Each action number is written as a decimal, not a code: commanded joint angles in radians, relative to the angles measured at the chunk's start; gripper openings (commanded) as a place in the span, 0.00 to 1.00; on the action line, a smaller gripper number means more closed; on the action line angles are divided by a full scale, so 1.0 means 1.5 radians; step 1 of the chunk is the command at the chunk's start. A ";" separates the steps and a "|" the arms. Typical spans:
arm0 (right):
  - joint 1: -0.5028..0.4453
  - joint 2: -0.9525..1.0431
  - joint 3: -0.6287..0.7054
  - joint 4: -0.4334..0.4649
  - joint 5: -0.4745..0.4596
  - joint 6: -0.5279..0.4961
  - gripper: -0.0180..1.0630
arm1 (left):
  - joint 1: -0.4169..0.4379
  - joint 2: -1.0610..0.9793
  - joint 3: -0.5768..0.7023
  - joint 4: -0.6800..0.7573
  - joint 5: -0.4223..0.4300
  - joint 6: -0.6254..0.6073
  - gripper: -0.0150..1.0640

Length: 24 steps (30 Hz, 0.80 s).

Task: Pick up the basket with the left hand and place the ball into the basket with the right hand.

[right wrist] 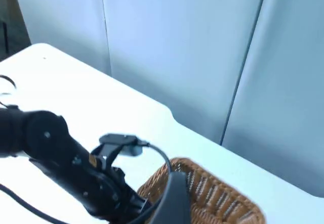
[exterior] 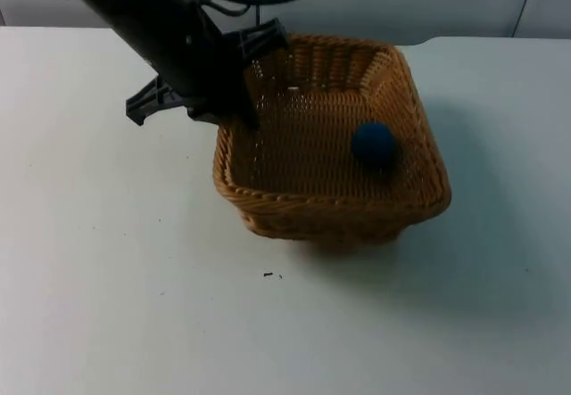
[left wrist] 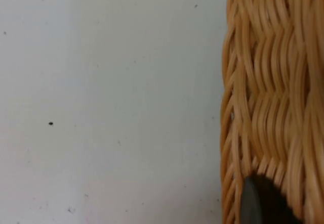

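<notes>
White desk (exterior: 107, 261) takes up the left side of the top view, bare but for a few tiny dark specks near the middle. Over its upper left the black left arm slants down from the corner, and the left hand (exterior: 243, 101) sits at the left rim of the woven basket (exterior: 330, 203), pinching that rim between its fingers. In the left wrist view the wicker wall (left wrist: 273, 92) stands right against a black fingertip (left wrist: 263, 204), with plain desk surface (left wrist: 101, 107) beside it.

The basket is tan wicker, roughly square with sloping sides, and it appears tilted, its near edge lower than the far one and a soft shadow under it on the desk. Inside it, toward its right half, lies the blue ball (exterior: 373, 143), resting on the woven floor close to the right wall.

From the right wrist view the right hand (right wrist: 172, 204) hangs high above the desk, well apart from the basket (right wrist: 212, 193), looking down on the left arm (right wrist: 66, 168) and the grey partition wall (right wrist: 202, 52) behind; I cannot tell whether its fingers are spread or pressed together.
</notes>
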 commanded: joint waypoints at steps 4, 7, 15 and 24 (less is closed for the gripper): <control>0.002 -0.058 0.019 -0.043 0.069 0.000 0.70 | -0.003 0.019 -0.005 -0.019 -0.017 0.023 0.01; 0.002 -0.089 0.061 -0.048 0.049 -0.006 0.70 | -0.003 0.027 -0.005 -0.020 -0.021 0.023 0.01; 0.002 -0.215 0.198 -0.044 0.018 0.024 0.70 | -0.003 0.031 -0.005 -0.017 -0.047 0.027 0.01; 0.002 -0.287 0.274 -0.045 0.032 0.037 0.70 | -0.003 0.031 -0.005 -0.014 -0.045 0.027 0.25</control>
